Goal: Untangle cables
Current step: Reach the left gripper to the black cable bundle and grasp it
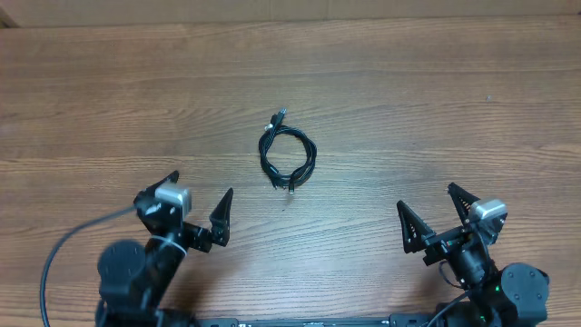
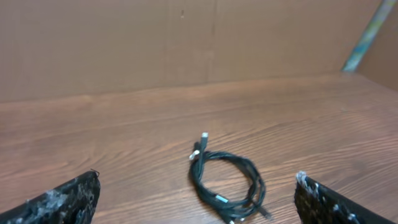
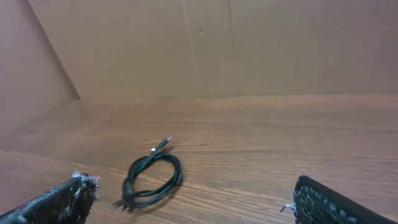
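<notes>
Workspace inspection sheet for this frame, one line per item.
Surface: wooden table, bare grain.
Job's things: cable bundle coiled in one loop mid-table, plug ends sticking out at the far and near sides; untouched.
Clutter: nothing seen.
Grippers: left gripper and right gripper both open, empty, short of the bundle.
Cables: arm wire arcs off the left arm, apart from the bundle.
Surroundings: brown wall behind the table.

Even, warm, dim-ish light; shadows faint. Wrist views are soft, and claw fingers (image 2: 59,202) blur at the lower edges.
</notes>
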Robot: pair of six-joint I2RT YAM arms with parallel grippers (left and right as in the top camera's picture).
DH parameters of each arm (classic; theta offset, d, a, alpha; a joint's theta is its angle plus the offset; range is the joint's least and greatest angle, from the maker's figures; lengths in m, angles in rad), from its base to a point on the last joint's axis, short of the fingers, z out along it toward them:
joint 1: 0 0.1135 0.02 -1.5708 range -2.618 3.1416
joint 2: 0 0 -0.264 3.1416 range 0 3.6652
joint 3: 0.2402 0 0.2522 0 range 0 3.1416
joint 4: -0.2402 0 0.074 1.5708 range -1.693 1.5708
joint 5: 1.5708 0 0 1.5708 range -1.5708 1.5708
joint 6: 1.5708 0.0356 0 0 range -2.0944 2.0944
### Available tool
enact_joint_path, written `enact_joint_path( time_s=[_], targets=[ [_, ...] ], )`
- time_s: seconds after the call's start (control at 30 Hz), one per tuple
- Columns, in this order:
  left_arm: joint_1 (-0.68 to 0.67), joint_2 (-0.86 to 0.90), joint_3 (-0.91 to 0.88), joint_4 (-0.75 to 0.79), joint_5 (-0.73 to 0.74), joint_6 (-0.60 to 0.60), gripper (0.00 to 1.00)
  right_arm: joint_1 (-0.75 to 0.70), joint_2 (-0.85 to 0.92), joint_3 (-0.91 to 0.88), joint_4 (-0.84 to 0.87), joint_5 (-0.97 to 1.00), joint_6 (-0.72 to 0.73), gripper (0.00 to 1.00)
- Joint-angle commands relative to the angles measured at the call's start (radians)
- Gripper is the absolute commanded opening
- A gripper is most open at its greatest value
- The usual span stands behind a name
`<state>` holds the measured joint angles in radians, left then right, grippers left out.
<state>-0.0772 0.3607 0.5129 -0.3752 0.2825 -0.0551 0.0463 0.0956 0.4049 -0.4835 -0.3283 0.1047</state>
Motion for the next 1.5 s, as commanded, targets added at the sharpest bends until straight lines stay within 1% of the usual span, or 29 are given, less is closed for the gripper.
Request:
enact_joint_path(
  time_s=[0.0, 0.1, 0.23, 0.37, 0.43, 0.47, 0.57, 0.67, 0.77, 0.83, 0.87, 0.9, 0.97, 1.03, 1.17, 1.2, 1.23, 1.33, 1.47],
  targets=[
    [-0.002, 0.145, 0.167, -0.071, 0.052, -0.020, 0.99, -0.002, 0.070, 0.089, -0.013, -0.012, 0.003, 1.00],
    [-0.002, 0.261, 0.310, -0.163, 0.052, -0.019, 1.00, -0.002, 0.158, 0.165, -0.066, -0.014, 0.003, 1.00],
    [-0.002, 0.439, 0.523, -0.322, 0.059, 0.001, 1.00, -0.002, 0.330, 0.303, -0.168, -0.014, 0.003, 1.00],
    [-0.002, 0.641, 0.756, -0.523, 0.059, 0.034, 0.99, -0.002, 0.509, 0.464, -0.275, -0.014, 0.002, 1.00],
    [-0.002, 0.731, 0.860, -0.614, 0.059, 0.034, 1.00, -0.002, 0.592, 0.549, -0.343, -0.014, 0.000, 1.00],
    [-0.002, 0.805, 0.943, -0.687, 0.059, 0.033, 1.00, -0.002, 0.673, 0.637, -0.421, -0.014, 0.000, 1.00],
    [-0.002, 0.926, 1.047, -0.776, 0.059, 0.033, 1.00, -0.002, 0.821, 0.801, -0.565, -0.014, 0.000, 1.00],
    [-0.002, 1.010, 1.054, -0.775, 0.060, 0.032, 1.00, -0.002, 0.920, 0.877, -0.594, -0.014, 0.000, 1.00],
    [-0.002, 1.080, 1.053, -0.777, 0.101, 0.034, 0.99, -0.002, 0.976, 0.880, -0.591, -0.037, 0.000, 1.00],
    [-0.002, 1.135, 1.053, -0.760, 0.115, 0.032, 0.92, -0.002, 1.012, 0.879, -0.599, -0.090, 0.000, 1.00],
    [-0.005, 1.163, 1.053, -0.748, 0.114, 0.023, 0.84, -0.002, 1.035, 0.879, -0.600, -0.114, 0.000, 1.00],
    [-0.010, 1.202, 1.053, -0.727, 0.099, -0.020, 0.80, -0.002, 1.057, 0.879, -0.600, -0.119, 0.000, 1.00],
    [-0.024, 1.257, 1.053, -0.690, 0.076, -0.058, 0.73, -0.002, 1.090, 0.879, -0.601, -0.119, 0.000, 0.94],
    [-0.051, 1.317, 1.053, -0.652, 0.026, -0.126, 0.69, -0.002, 1.116, 0.879, -0.608, -0.119, 0.001, 0.93],
    [-0.143, 1.473, 1.053, -0.578, -0.027, -0.226, 0.65, -0.002, 1.155, 0.879, -0.623, -0.119, 0.004, 0.91],
    [-0.167, 1.519, 1.053, -0.567, -0.105, -0.269, 0.65, -0.002, 1.158, 0.879, -0.625, -0.118, 0.003, 0.91],
    [-0.176, 1.545, 1.053, -0.558, -0.146, -0.295, 0.64, -0.002, 1.159, 0.879, -0.625, -0.118, 0.003, 0.91],
    [-0.195, 1.641, 1.054, -0.504, -0.162, -0.308, 0.56, -0.002, 1.159, 0.879, -0.626, -0.118, 0.003, 0.91],
    [-0.198, 1.714, 1.053, -0.494, -0.161, -0.307, 0.54, -0.002, 1.159, 0.879, -0.627, -0.118, 0.003, 0.91]
  ],
)
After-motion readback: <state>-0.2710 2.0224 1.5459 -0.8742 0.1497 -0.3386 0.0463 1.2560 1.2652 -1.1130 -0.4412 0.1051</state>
